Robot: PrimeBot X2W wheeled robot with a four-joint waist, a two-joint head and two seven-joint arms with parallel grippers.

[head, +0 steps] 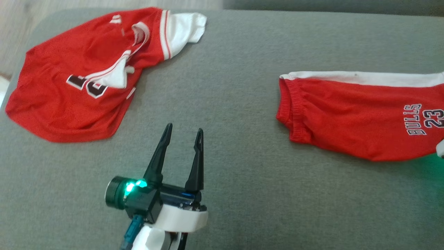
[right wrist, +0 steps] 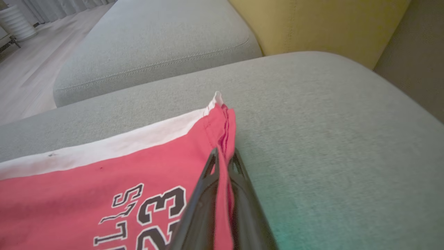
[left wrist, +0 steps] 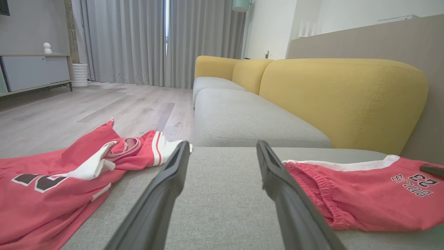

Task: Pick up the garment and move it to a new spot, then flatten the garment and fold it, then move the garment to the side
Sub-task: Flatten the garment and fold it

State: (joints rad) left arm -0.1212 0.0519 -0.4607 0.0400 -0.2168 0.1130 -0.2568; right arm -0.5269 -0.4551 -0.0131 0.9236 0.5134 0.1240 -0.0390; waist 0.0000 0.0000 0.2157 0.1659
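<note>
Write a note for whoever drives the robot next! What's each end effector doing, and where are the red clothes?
The left end effector is open and empty, above the bare grey cushion between the two garments.
The right end effector is shut on one edge of the red shorts, which lie on the cushion's right side.
The red jersey lies crumpled on the cushion's left side.
Done: the shorts are gripped.
Left: lift and move them, flatten, fold, then set aside.
</note>
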